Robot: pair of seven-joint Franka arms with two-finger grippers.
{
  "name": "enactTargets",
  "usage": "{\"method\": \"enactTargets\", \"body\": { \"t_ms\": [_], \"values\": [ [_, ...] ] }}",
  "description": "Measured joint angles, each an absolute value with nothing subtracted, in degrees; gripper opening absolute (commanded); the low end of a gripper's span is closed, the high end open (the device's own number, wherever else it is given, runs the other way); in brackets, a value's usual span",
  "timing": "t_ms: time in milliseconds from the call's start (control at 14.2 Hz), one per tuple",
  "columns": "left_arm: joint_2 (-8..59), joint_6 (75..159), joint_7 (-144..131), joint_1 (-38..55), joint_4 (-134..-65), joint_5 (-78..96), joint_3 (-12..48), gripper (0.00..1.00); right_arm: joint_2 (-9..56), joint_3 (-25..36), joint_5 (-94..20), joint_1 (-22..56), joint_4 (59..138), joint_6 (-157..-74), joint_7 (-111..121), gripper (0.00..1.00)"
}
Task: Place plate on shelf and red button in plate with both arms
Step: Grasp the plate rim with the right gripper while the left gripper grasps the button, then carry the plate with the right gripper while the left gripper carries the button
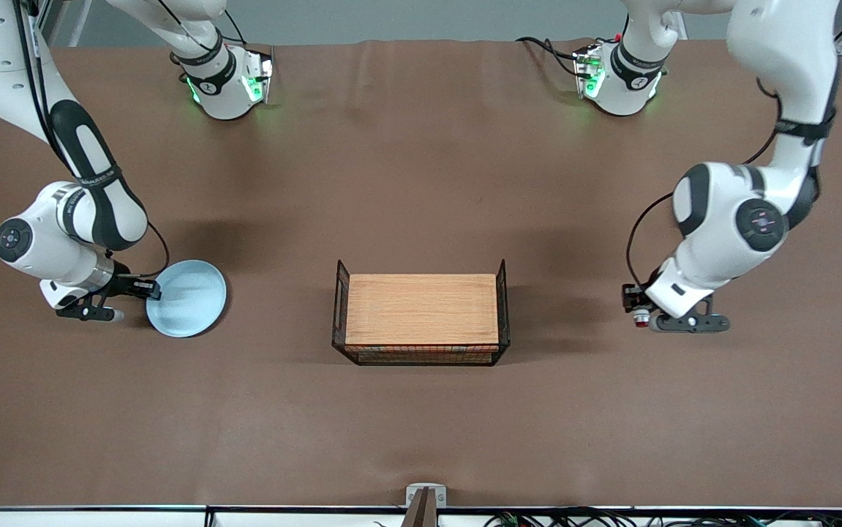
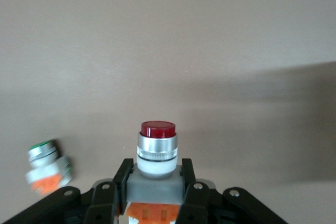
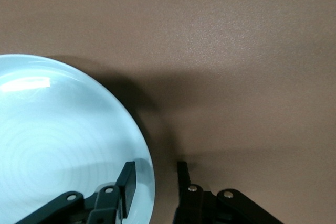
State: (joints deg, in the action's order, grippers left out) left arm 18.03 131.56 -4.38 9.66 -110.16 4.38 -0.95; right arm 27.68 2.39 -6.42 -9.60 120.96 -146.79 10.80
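Note:
The pale blue plate lies on the table toward the right arm's end. My right gripper is low at the plate's rim and open. In the right wrist view the gripper straddles the rim of the plate, one finger over the inside and one outside, neither touching it. My left gripper is raised over the table at the left arm's end. In the left wrist view it is shut on the grey body of the red button, whose dark red cap points away from the wrist.
A black wire basket with a wooden board in it stands at the middle of the table. A similar button with a green cap lies on the table beside the left gripper; the front view does not show it.

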Motion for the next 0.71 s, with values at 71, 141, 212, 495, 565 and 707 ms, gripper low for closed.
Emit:
{"method": "enactTargets", "body": {
  "t_ms": [71,141,212,495,565,707],
  "values": [
    [16.7,126.7,-4.5,9.5,-107.6,4.4,-1.0,0.30,27.7,2.4,-6.7,-9.6,121.0,-146.8,10.8,0.20],
    [15.8,122.3,-5.0,9.3,-104.8,4.4,-1.0,0.30,27.7,2.4,-6.8,-9.6,120.9,-146.8,10.8,0.15],
    [15.1,118.1,-6.4,9.3,-101.9,4.4,-1.0,0.30,27.7,2.4,-6.8,-9.6,120.9,-146.8,10.8,0.09],
    [14.4,106.3,-17.8,9.7,-91.0,4.5,0.8,0.29,27.6,2.3,-7.0,-9.6,119.5,-145.2,10.8,0.00],
    [14.4,104.9,-21.9,9.8,-88.9,4.5,2.3,0.29,27.5,2.3,-7.0,-9.6,118.4,-143.0,10.8,0.00],
    [14.4,103.7,-31.5,10.2,-86.2,4.5,5.8,0.29,27.3,2.3,-7.2,-9.6,114.8,-137.1,10.8,0.00]
  ]
}}
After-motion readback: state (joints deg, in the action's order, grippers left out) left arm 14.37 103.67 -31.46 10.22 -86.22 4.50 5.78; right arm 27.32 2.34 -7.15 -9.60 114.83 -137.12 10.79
